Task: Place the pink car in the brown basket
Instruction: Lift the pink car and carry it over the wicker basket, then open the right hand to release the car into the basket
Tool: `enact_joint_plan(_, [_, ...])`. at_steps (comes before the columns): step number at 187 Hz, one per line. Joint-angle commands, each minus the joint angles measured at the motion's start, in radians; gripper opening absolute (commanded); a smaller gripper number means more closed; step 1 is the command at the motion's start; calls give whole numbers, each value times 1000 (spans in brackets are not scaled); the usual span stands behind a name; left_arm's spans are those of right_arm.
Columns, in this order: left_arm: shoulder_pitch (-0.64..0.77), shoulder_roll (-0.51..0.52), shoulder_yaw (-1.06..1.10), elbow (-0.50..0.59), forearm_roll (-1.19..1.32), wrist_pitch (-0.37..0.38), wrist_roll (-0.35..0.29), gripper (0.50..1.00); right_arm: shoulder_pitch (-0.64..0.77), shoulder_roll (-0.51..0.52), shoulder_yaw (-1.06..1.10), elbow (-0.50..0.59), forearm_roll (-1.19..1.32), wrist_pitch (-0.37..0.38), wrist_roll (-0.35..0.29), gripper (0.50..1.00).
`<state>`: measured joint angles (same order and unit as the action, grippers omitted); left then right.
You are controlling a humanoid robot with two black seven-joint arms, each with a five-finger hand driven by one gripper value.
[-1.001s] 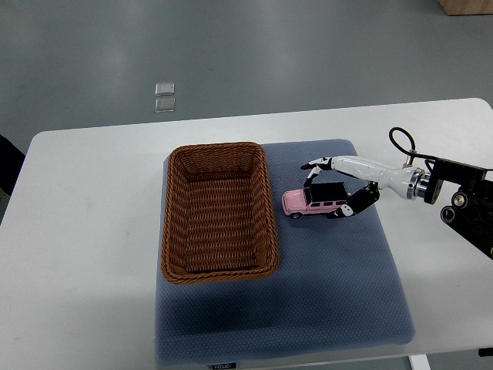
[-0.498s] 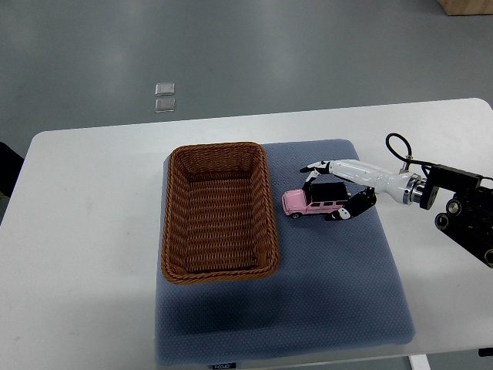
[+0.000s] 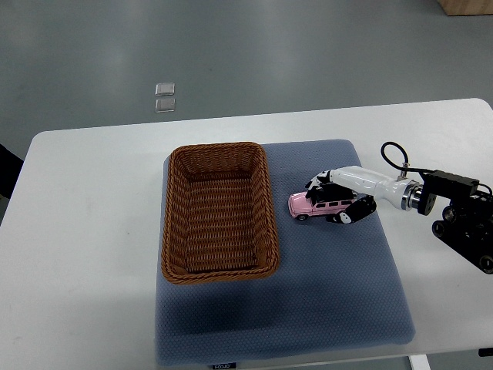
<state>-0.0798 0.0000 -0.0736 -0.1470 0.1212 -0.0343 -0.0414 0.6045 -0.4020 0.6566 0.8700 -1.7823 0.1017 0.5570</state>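
Pink toy car with a black roof [image 3: 317, 204] sits on the blue-grey padded mat [image 3: 331, 293], in the mat's right half and toward its far edge, just beside the right wall of the brown woven wicker basket [image 3: 218, 211] but not touching it. The car lies lengthwise across the mat, with its nose toward the basket. The right hand [image 3: 339, 200], white with black fingertips, is closed around the car: the upper fingers [image 3: 320, 182] curl over the black roof on the far side, and the thumb [image 3: 350, 212] presses at the car's rear near-side corner. Whether the wheels rest on the mat or are just clear of it cannot be told. The white forearm runs from the hand toward the table's right edge, where a black wrist joint [image 3: 451, 202] and a looped black cable [image 3: 393, 153] show. The rectangular basket stands on the mat's left half, its long sides running from the near edge toward the far edge. The mat lies on a white table [image 3: 85, 231].
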Motion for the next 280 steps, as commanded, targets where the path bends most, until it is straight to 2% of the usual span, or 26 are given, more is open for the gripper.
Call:
enact_joint_plan(1, [0,0,0,0,0,-1,0,1000,0,0,0,0,-5,0,0,574])
enact_joint_plan(2, [0,0,0,0,0,-1,0,1000,0,0,0,-2,-5,0,-2,540])
enact_joint_plan(3, [0,0,0,0,0,-1,0,1000,0,0,0,-2,-5,0,-2,539])
enact_joint_plan(4, [0,0,0,0,0,1,0,1000,0,0,0,-2,-5,0,-3,501])
enact_joint_plan(23, [0,0,0,0,0,1,0,1000,0,0,0,-2,-5,-13,-25,500])
enact_joint_plan(61, [0,0,-2,0,0,-1,0,1000,3,-6,17,7,15,-65,-25,500])
enact_joint_plan(99, [0,0,-2,1,0,-1,0,1000,61,-50,25,50,81,-103,-19,500])
enact_joint_plan(131, [0,0,-3,1,0,-1,0,1000,136,-61,21,86,129,-105,-17,500])
enact_joint_plan(160, [0,0,-3,3,0,-1,0,1000,196,-34,0,106,142,-97,-14,500])
enact_joint_plan(193, [0,0,-3,6,0,-1,0,1000,264,69,-115,106,147,-97,-14,500])
enact_joint_plan(224, [0,0,-5,6,0,1,0,1000,282,153,-204,87,146,-100,-14,500])
enact_joint_plan(267, [0,0,-5,6,0,-1,0,1000,279,201,-238,43,144,-108,-23,500])
enact_joint_plan(268, [0,0,-3,6,0,-1,0,1000,279,201,-238,43,144,-108,-25,529])
enact_joint_plan(269, [0,0,-3,6,0,-1,0,1000,279,201,-238,43,144,-108,-25,529])
enact_joint_plan(270, [0,0,-5,6,0,-1,0,1000,279,201,-238,43,144,-108,-25,559])
enact_joint_plan(275, [0,0,-3,6,0,1,0,1000,278,201,-238,41,144,-108,-25,609])
enact_joint_plan(276, [0,0,-5,6,0,-1,0,1000,278,201,-238,40,144,-106,-25,635])
enact_joint_plan(277, [0,0,-5,6,0,-1,0,1000,278,201,-238,40,144,-106,-25,635])
enact_joint_plan(278, [0,0,-5,6,0,-1,0,1000,278,201,-238,40,144,-106,-25,664])
enact_joint_plan(279, [0,0,-5,6,0,-1,0,1000,278,201,-238,40,144,-106,-25,664])
enact_joint_plan(280, [0,0,-3,6,0,-1,0,1000,278,201,-238,38,144,-106,-25,706])
